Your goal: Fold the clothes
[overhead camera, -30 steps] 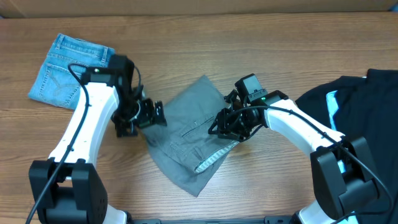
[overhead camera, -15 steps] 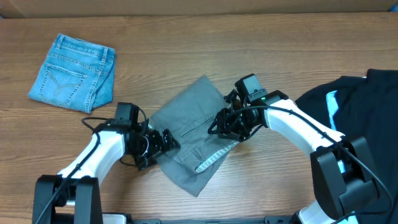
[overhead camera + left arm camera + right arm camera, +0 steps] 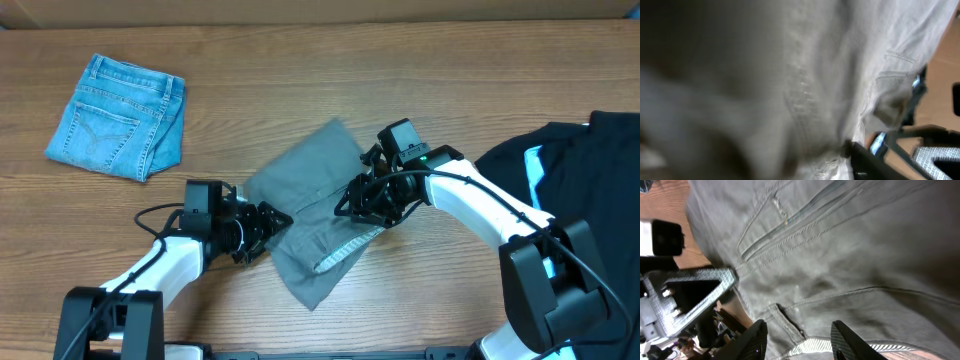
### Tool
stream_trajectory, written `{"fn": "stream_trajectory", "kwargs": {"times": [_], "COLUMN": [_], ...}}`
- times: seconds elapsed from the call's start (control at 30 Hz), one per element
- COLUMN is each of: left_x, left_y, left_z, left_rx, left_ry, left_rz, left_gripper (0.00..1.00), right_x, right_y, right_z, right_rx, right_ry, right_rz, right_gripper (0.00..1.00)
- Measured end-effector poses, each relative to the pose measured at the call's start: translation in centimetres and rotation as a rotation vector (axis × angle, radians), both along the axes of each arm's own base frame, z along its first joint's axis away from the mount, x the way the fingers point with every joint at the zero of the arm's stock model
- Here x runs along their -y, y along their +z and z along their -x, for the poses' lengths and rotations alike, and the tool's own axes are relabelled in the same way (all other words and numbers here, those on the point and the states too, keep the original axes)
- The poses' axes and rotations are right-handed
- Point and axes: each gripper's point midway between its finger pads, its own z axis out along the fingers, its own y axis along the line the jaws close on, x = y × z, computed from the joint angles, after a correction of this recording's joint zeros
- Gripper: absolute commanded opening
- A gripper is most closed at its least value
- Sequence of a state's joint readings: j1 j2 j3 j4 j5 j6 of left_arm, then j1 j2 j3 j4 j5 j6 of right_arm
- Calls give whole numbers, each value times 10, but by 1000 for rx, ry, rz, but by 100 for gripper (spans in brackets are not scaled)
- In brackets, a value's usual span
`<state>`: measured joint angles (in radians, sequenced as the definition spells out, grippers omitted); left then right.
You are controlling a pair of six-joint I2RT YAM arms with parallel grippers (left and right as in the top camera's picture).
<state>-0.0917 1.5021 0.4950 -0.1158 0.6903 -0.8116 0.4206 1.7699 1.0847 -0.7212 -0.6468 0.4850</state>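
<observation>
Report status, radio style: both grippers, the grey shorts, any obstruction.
Left gripper at grey shorts' left edge, jaws unclear. Right gripper open, above the shorts' right side. Shorts rumpled, fold not done. Denim shorts and black garments lie well aside.

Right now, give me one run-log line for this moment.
left gripper at edge of grey shorts | right gripper fingers apart above them | denim shorts folded, set aside

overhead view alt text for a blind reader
Grey shorts lie rumpled mid-table between two arms, the left arm at their left edge, the right arm over their right side. Folded denim shorts sit far left, a black garment far right.
</observation>
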Motion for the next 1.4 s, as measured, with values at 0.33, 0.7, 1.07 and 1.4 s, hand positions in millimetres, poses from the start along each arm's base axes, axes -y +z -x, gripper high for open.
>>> {"fn": "stream_trajectory", "kwargs": {"times": [0.33,0.7,1.07,1.4], "left_x": [-10,-4,7,19], "left_y": [-1,6,6,9], "left_z": [-22,-32,-29,-38], "left_rx": [98,151,148,157], "left_ry": [43,44,25,82], "left_rz": [-69,-58,-64,-53], "left_gripper": [68,80,84,80], "right_x": [0,11,22,17], "right_y": [0,-9,-45,-47], "right_z": [0,1,-7,-8], "right_rx": [1,-58,-169,-210], "right_ry": [0,-83,-272,-302], "right_rz": [0,84,199,169], "right_gripper": [45,24,17,17]}}
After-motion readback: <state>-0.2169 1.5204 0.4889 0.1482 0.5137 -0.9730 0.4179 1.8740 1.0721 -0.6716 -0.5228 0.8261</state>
